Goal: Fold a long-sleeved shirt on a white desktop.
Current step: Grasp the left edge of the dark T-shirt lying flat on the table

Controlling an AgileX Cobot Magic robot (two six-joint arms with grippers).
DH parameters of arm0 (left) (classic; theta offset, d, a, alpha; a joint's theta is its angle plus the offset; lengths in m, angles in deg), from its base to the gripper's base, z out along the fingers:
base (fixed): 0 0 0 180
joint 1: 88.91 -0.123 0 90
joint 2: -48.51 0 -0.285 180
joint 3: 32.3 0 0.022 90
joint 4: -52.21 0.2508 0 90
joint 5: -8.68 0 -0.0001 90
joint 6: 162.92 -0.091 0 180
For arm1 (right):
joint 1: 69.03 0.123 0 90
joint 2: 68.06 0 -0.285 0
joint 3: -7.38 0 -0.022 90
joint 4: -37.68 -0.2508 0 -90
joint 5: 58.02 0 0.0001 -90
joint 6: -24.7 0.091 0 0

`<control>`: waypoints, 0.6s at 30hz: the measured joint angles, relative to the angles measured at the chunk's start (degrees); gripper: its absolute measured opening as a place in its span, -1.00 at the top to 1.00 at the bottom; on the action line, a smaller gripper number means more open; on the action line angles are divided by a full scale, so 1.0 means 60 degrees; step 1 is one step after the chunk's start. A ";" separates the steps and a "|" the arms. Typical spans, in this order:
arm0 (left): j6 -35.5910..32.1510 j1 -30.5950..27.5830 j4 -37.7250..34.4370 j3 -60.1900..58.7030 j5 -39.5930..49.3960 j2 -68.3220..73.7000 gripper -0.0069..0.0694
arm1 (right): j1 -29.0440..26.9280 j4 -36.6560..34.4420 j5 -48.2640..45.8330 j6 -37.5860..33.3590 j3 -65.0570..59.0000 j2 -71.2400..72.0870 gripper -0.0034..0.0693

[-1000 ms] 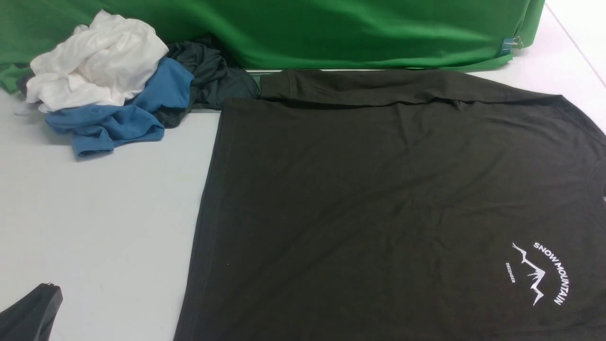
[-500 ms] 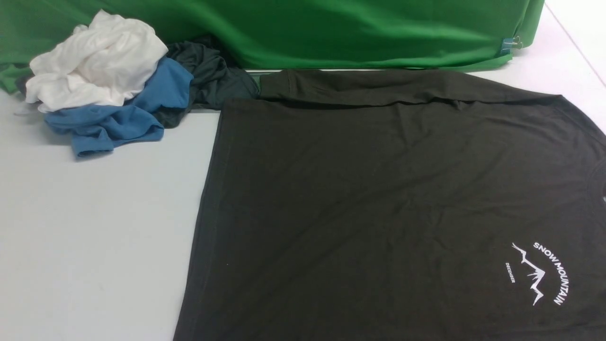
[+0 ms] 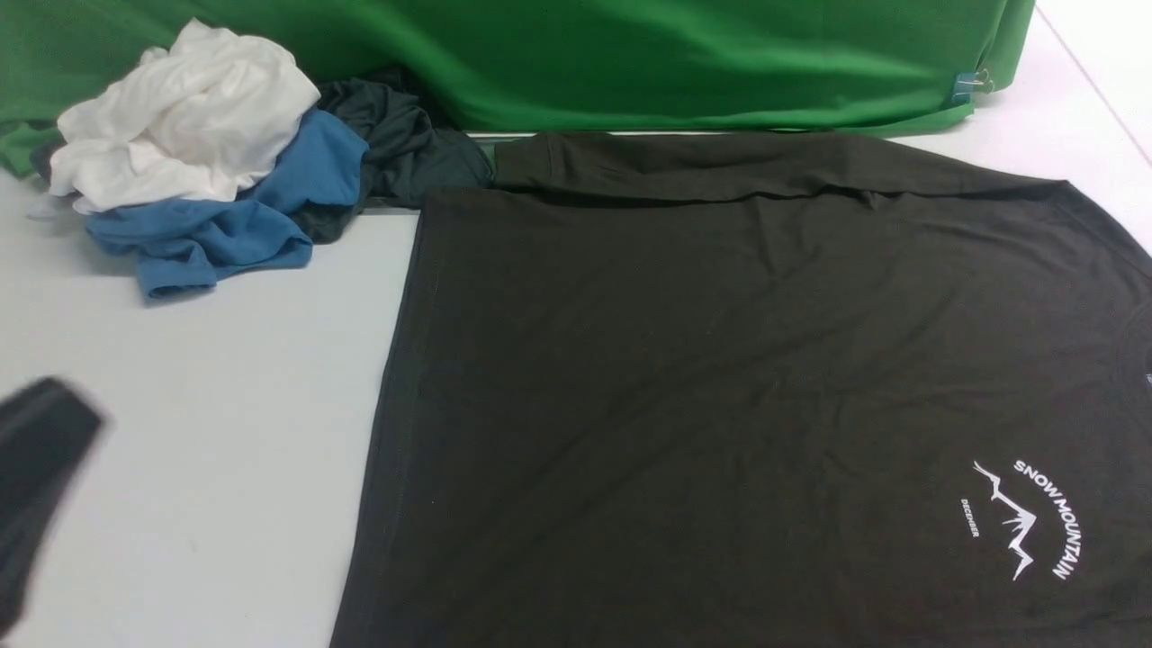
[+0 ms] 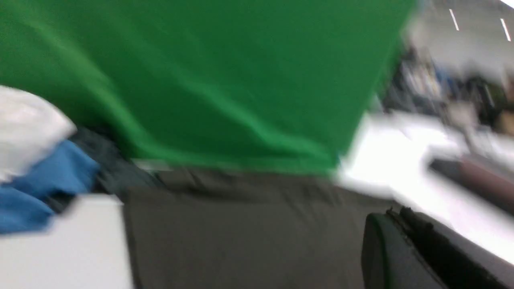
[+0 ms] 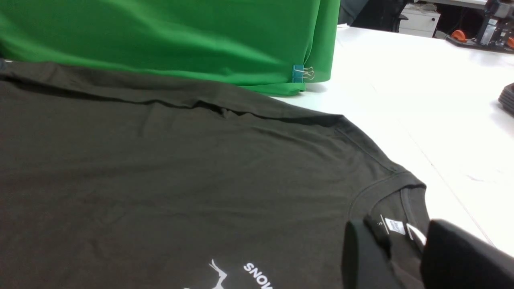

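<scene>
The long-sleeved shirt (image 3: pixel 720 360) lies spread flat on the white desktop (image 3: pixel 225 360), chest print (image 3: pixel 1030 517) at the near right. One sleeve (image 3: pixel 720 166) is folded along the far edge. My left gripper (image 3: pixel 45 441) shows as a dark blur at the left edge, over bare desktop and apart from the shirt. In the left wrist view its fingers (image 4: pixel 385 241) are pressed together, holding nothing. My right gripper (image 5: pixel 397 230) hangs over the collar (image 5: pixel 381 186), jaws apart, the neck label (image 5: pixel 395 226) showing between them. It is out of the front view.
A pile of white (image 3: pixel 180 117), blue (image 3: pixel 225 225) and dark teal-grey (image 3: pixel 405 144) garments lies at the back left, touching the sleeve's cuff. A green backdrop (image 3: pixel 630 63) with a binder clip (image 3: pixel 972 85) hangs along the far edge. Dark equipment (image 5: pixel 508 96) sits at the far right.
My left gripper dropped out of the front view, then came back higher up at the left edge, blurred by motion. The shirt and the garment pile have not moved.
</scene>
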 joint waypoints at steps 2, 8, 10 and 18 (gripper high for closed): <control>-0.0225 0.0261 0.0071 0.0394 0.0809 0.0771 0.76 | 0.0000 0.0000 0.0000 0.0000 0.0000 0.0000 0.24; -0.1410 0.0881 0.0941 0.2239 0.4214 0.4700 0.76 | 0.0000 -0.0087 0.0158 0.0091 0.0000 0.0000 0.24; -0.2253 0.0950 0.0932 0.2565 0.5116 0.5768 0.76 | 0.0000 -0.1028 0.0734 0.1098 0.0000 0.0000 0.24; -0.3655 0.2787 0.0774 0.2665 0.6079 0.7697 0.76 | 0.0000 -0.3040 0.2573 0.4749 0.0000 0.0000 0.25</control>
